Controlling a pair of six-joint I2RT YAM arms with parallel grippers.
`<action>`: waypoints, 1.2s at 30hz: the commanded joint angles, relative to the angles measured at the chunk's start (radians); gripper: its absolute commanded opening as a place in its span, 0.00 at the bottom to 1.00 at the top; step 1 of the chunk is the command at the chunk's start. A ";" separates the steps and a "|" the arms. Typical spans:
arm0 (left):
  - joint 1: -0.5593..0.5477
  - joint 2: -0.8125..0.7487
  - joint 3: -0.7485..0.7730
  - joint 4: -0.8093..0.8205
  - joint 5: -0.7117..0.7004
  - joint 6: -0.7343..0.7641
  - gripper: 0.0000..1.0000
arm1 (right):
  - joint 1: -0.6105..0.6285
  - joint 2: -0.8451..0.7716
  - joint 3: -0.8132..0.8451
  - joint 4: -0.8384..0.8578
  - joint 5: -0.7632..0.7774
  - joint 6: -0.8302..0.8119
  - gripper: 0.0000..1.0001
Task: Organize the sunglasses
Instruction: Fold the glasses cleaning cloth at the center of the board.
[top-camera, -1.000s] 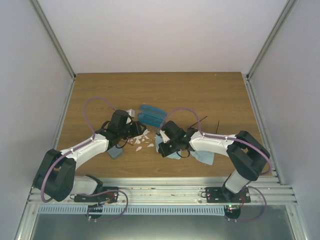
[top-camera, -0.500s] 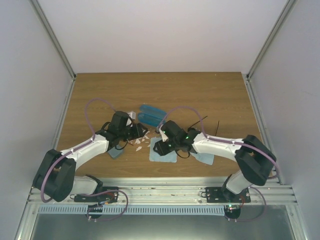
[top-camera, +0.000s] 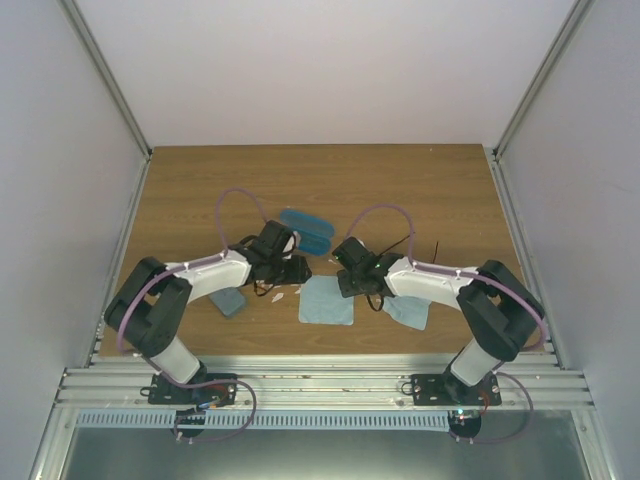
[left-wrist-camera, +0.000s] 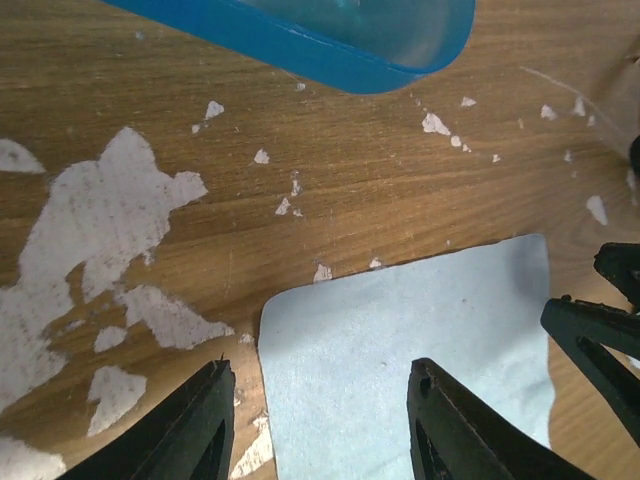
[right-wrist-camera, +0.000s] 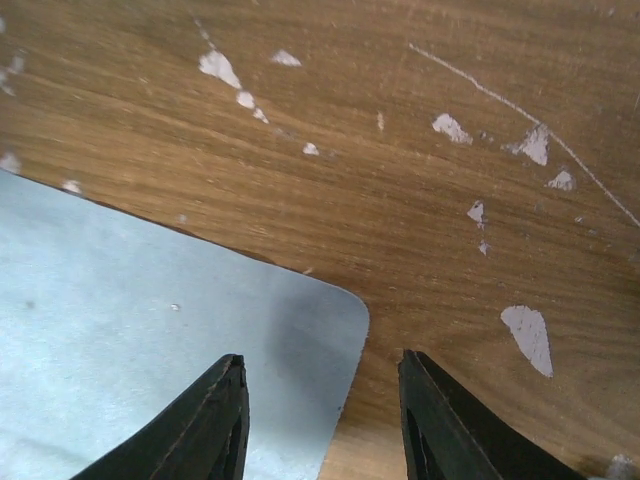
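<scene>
A light blue cloth (top-camera: 326, 300) lies flat on the wooden table (top-camera: 200, 190) between my two grippers. My left gripper (top-camera: 293, 268) (left-wrist-camera: 318, 370) hovers open over the cloth's (left-wrist-camera: 400, 340) upper left corner, with nothing between its fingers. At the cloth's (right-wrist-camera: 150, 330) upper right corner my right gripper (top-camera: 351, 283) (right-wrist-camera: 322, 358) is also open and empty. Thin black arms of the sunglasses (top-camera: 404, 242) stick out behind the right arm; their lenses are hidden. The reddish-brown pair is not clearly visible.
A bright blue oval case (top-camera: 306, 228) (left-wrist-camera: 330, 40) lies just beyond the left gripper. A small grey-blue piece (top-camera: 230, 302) sits under the left arm. A second pale blue cloth (top-camera: 409, 312) lies under the right arm. The tabletop shows white scuffs (left-wrist-camera: 100, 220).
The right gripper opened and let go of the light blue cloth, which now lies flat, then drew back to the right. The left arm swung right toward the cloth.
</scene>
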 joint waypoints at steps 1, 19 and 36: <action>-0.034 0.052 0.059 -0.041 -0.071 0.041 0.48 | -0.020 0.045 0.008 0.020 0.016 -0.007 0.42; -0.070 0.154 0.103 -0.076 -0.088 0.034 0.39 | -0.027 0.113 -0.022 0.086 -0.052 -0.017 0.29; -0.070 0.189 0.125 -0.073 -0.128 0.028 0.00 | -0.028 0.130 -0.008 0.092 -0.018 -0.025 0.05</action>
